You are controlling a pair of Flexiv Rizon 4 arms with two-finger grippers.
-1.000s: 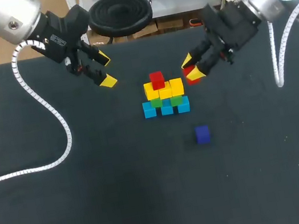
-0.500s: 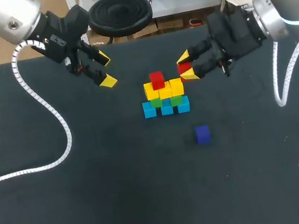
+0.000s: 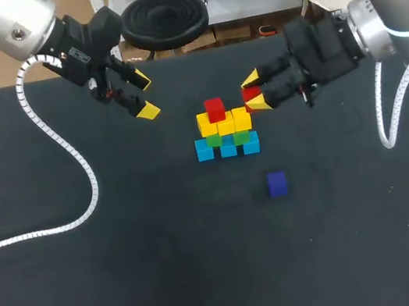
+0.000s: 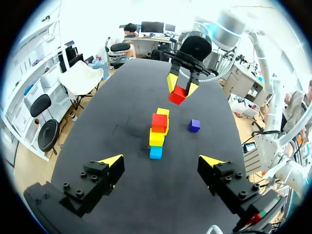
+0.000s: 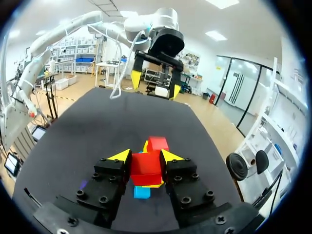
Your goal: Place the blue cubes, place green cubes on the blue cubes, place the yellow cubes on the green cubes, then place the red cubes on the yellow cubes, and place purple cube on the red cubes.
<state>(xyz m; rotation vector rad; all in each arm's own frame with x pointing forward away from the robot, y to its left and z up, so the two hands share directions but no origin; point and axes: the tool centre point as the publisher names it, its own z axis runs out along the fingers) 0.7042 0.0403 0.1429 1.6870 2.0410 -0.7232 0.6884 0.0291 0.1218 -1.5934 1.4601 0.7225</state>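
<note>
Leftward and slightly upward since a second ago, the held red cube (image 3: 250,95) hangs near the upper right of the stack (image 3: 225,135), faces roughly square to it, with no long axis to tell; the right gripper (image 3: 253,90) pinches it between both fingers, its arm reaching in almost level from the right; a second red cube (image 3: 214,109) tops the stack; the purple cube (image 3: 276,183) lies apart on the table (image 3: 131,277); the left gripper (image 3: 144,94) hangs wide open and empty, well left of the stack.

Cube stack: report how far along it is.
Done: blue cubes, green cubes, yellow cubes and one red cube are stacked. In hand: right claw holds the second red cube beside them. Left: set it down, then add the loose purple cube.
</note>
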